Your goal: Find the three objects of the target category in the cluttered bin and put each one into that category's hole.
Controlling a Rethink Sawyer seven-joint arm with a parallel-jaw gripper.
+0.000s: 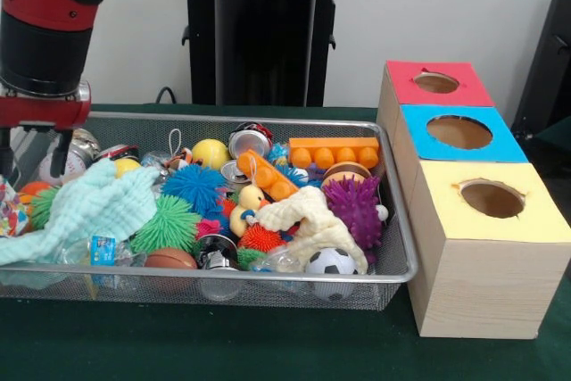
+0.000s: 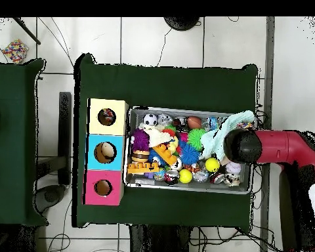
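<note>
Toys fill the wire mesh bin [image 1: 393, 220], a soccer ball [image 1: 331, 263] at its front corner beside the yellow-topped hole box [image 1: 492, 199], while the gripper [image 1: 36, 151] hangs over the bin's opposite end, above a baseball [image 1: 62, 165], fingers apparently parted and holding nothing.

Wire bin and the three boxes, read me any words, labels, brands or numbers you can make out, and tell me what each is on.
No text is readable.
Blue label on a clear packet at the wire bin's front: print too blurred.
Tin cans: markings too small.
Red, blue and yellow boxes: no writing.
</note>
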